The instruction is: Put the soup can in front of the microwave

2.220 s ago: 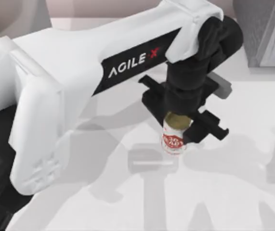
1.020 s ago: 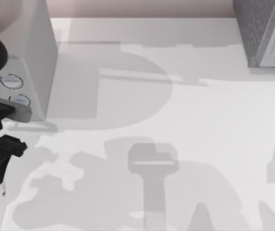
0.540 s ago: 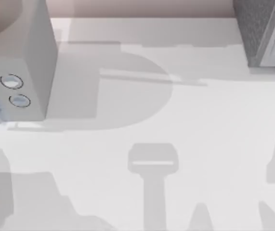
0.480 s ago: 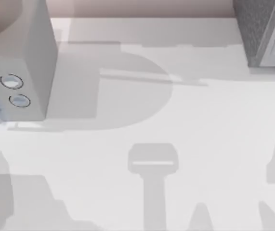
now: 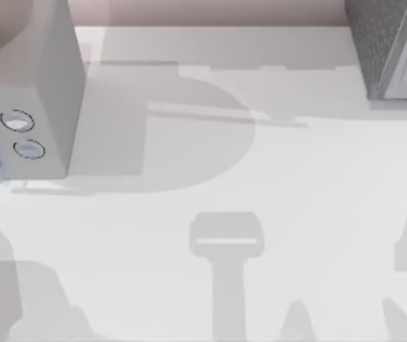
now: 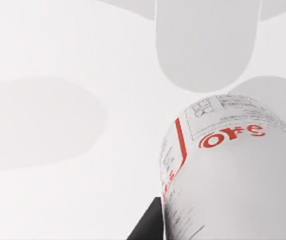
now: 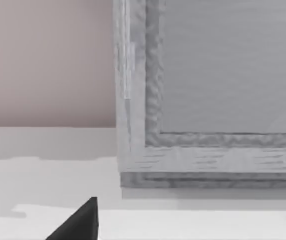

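Soup can (image 6: pixel 233 175) sat close under our left wrist camera, white label with red lettering, a dark finger (image 6: pixel 148 225) just beside it over the pale table (image 6: pixel 57 60); whether our left gripper clamped it, we could not tell. From above, microwave (image 5: pixel 28 92) stood at the table's left, speckled grey box (image 5: pixel 385 46) at far right. Right gripper's black tip (image 7: pixel 80 222) pointed at that box; opening unclear.
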